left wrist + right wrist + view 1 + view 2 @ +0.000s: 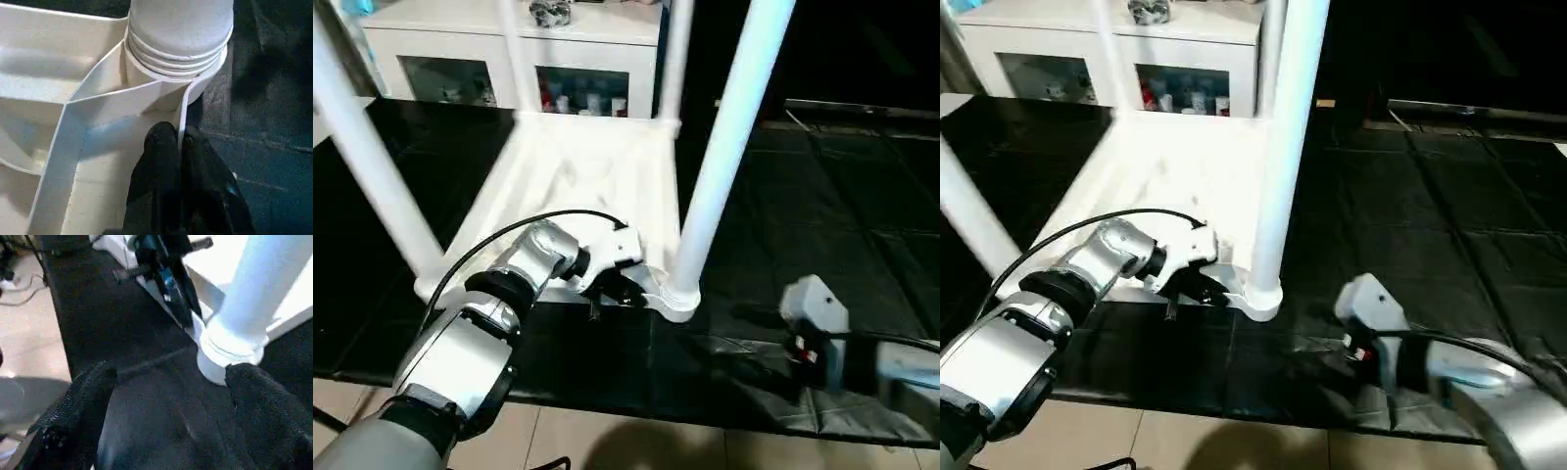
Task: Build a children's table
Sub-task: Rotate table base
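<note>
I find the table top (578,176) lying upside down on the black floor mat (822,196), ribbed underside facing up, with white tube legs standing upright in its corner sockets. The near-right leg (724,137) is seated in its round corner socket (677,294), and the left wrist view shows the ringed collar at its base sitting in that socket. A second leg (367,157) rises from the near-left corner, and two more stand at the far corners in front of the white cabinet (509,59) with glass doors.

The left gripper (181,147) is at the near edge of the top, just beside the near-right socket. Its two black fingers are clenched on the thin rim wall (183,110) of the top, one finger on each side of it, with the wall running up between them to the socket. A black cable (509,230) loops over the left forearm.

The right gripper (166,411) is down low over the mat, near the same corner but apart from it. Its fingers (73,411) stand wide apart and released, with nothing between them except the mat. In the right wrist view I see the near-right leg's base ahead of the spread fingers and the left gripper at the rim beyond it.

Pale floor tiles (636,446) show at the near edge of the mat.
</note>
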